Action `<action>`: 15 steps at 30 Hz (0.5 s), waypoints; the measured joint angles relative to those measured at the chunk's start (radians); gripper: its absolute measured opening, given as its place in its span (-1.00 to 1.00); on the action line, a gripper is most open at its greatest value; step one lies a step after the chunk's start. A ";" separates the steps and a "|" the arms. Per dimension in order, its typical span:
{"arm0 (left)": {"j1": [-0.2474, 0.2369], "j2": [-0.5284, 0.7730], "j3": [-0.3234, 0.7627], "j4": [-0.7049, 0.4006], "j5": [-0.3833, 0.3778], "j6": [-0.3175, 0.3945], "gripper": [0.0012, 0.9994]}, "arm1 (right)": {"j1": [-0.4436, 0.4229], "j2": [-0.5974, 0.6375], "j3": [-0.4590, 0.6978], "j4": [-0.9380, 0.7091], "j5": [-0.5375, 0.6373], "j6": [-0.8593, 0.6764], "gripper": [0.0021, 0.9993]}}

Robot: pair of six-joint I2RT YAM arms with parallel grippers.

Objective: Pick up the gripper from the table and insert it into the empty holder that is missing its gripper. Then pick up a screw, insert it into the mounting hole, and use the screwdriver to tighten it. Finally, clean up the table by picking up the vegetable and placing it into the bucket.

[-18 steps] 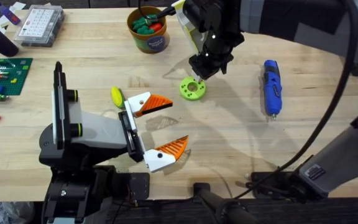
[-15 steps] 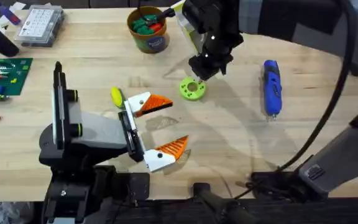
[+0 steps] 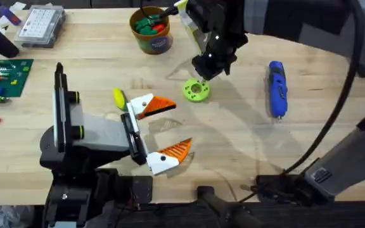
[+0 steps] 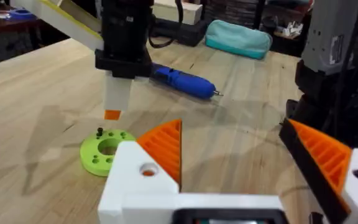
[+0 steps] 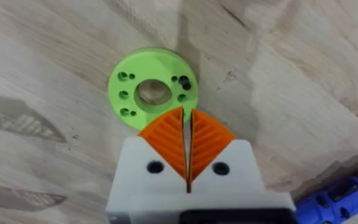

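From above, my left gripper [image 3: 160, 130] sits lower left of middle, fingers wide apart, holding nothing. The yellow vegetable [image 3: 118, 97] lies beside its top finger. The bucket [image 3: 151, 30] is at the top, its blue label too small to read. My right gripper [image 5: 188, 138] hangs over the green ring [image 3: 196, 90], pads pressed together, empty. My right wrist view shows a screw [image 5: 186, 81] in the ring. The screwdriver [image 3: 277, 88] lies far left.
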 joint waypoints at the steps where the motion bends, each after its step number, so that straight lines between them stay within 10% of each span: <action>1: 0.000 0.000 0.000 0.000 0.000 0.000 0.97 | 0.000 0.000 0.000 0.001 0.000 0.000 -1.00; 7: 0.000 0.000 0.000 0.000 0.000 0.000 0.97 | 0.000 -0.002 0.000 0.002 0.000 0.001 -0.86; 13: 0.000 0.000 0.000 0.000 0.000 0.000 0.97 | 0.000 -0.022 0.000 -0.002 0.000 -0.004 0.82; 15: 0.000 0.000 0.000 0.000 0.000 0.000 0.97 | 0.000 -0.035 0.000 -0.005 0.000 -0.003 0.97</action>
